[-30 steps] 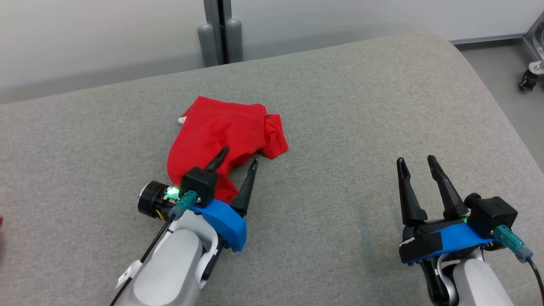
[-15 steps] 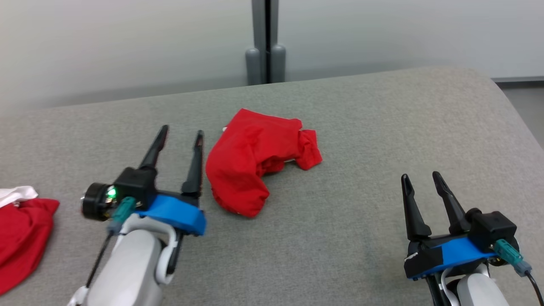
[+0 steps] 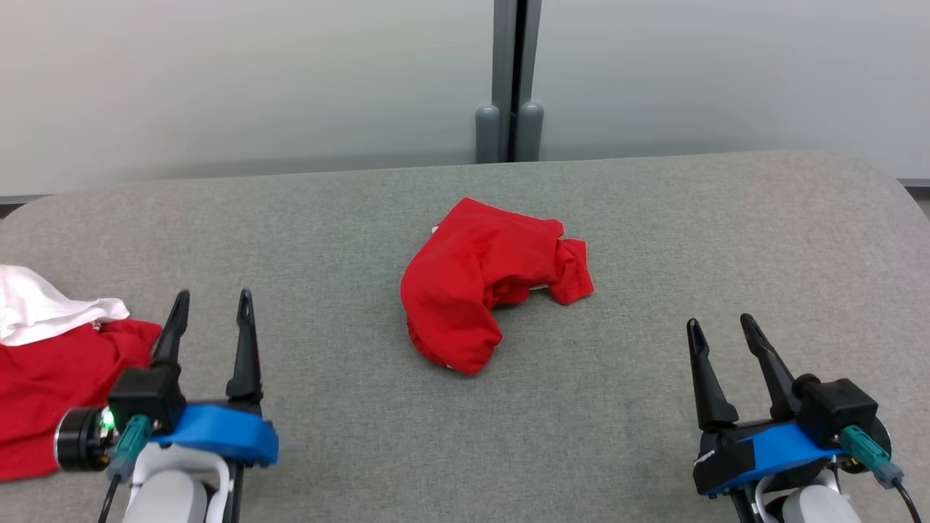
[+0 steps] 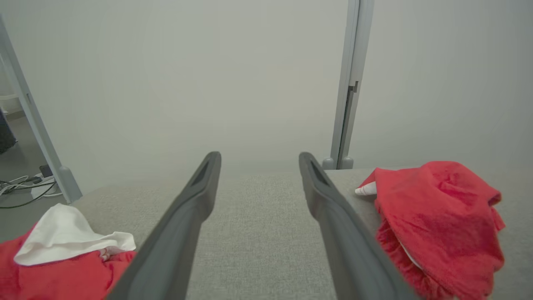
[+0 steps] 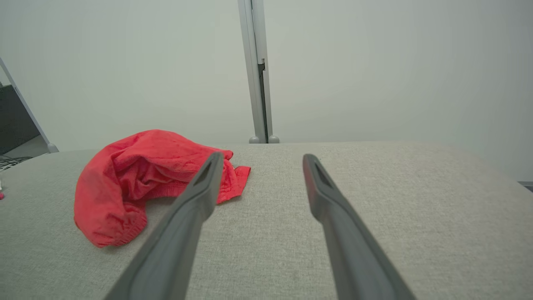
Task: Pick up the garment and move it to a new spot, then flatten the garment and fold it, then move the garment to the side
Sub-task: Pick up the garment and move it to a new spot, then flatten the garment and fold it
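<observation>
Left end effector (image 3: 213, 296) has backed off to the near left, jaws wide & empty, leaving the garment (image 3: 465, 290) alone mid-worktop (image 3: 654, 240). Drop-off looks done, flattening next imo. Right end effector (image 3: 719, 321) also spread open, nothing in it; garment's a crumpled red heap, curled over itself.

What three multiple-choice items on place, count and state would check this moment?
1. Where is the crumpled red garment? A) middle of the grey surface B) floor C) drawer
2. How many cloth heaps lie there? A) one B) two C) four
3. The left end effector and right end effector are: A) open, empty B) shut C) holding cloth
Answers: A, it lies between the two end effectors; B, a red-and-white heap sits at left too; A, jaws spread, nothing between.
</observation>
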`<state>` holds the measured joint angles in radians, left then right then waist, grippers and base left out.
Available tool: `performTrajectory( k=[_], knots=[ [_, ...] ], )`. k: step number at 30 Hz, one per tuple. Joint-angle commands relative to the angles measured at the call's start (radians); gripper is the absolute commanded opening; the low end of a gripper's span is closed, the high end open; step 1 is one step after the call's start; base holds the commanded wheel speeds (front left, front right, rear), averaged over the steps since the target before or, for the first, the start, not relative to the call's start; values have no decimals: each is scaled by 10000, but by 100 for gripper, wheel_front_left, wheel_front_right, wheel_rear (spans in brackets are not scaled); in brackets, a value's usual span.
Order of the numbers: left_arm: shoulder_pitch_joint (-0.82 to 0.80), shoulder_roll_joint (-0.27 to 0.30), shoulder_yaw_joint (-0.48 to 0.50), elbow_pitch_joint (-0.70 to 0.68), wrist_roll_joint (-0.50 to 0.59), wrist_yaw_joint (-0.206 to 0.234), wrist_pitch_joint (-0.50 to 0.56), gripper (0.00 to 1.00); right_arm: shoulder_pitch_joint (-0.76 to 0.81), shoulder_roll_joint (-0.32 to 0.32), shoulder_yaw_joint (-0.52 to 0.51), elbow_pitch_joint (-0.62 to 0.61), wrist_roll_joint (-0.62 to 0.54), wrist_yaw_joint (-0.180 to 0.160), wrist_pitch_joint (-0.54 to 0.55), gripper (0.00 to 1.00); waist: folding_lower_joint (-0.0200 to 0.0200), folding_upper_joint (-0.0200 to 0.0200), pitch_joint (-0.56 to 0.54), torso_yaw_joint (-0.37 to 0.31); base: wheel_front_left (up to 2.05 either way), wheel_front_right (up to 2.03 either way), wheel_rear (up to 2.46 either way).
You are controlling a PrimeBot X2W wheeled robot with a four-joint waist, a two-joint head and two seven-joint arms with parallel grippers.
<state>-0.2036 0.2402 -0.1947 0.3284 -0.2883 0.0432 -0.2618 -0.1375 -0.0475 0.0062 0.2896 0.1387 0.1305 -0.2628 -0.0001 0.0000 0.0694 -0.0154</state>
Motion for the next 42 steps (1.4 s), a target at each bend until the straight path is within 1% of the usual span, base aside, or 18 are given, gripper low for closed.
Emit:
performTrajectory(
  k=[1,7,14,28,42],
  knots=[
    [161,11,113,-16,96,4,-46,100,91,-54,2,19,-72,5,-31,100,1,0,-20,33,0,0,0],
    [773,-68,483,97,239,-78,-46,100,263,-53,37,127,-172,5,-31,100,1,0,-130,161,0,0,0],
    [1160,-344,778,247,480,-268,-47,100,445,-53,39,322,-241,5,-31,100,1,0,-169,224,0,0,0],
    [1271,-668,1376,372,851,-543,-47,100,437,-53,68,578,-180,5,-31,100,1,0,-256,188,0,0,0],
    [1199,-830,1725,509,1212,-803,-48,100,469,-53,133,680,-113,5,-31,100,1,0,-405,240,0,0,0]
  ],
)
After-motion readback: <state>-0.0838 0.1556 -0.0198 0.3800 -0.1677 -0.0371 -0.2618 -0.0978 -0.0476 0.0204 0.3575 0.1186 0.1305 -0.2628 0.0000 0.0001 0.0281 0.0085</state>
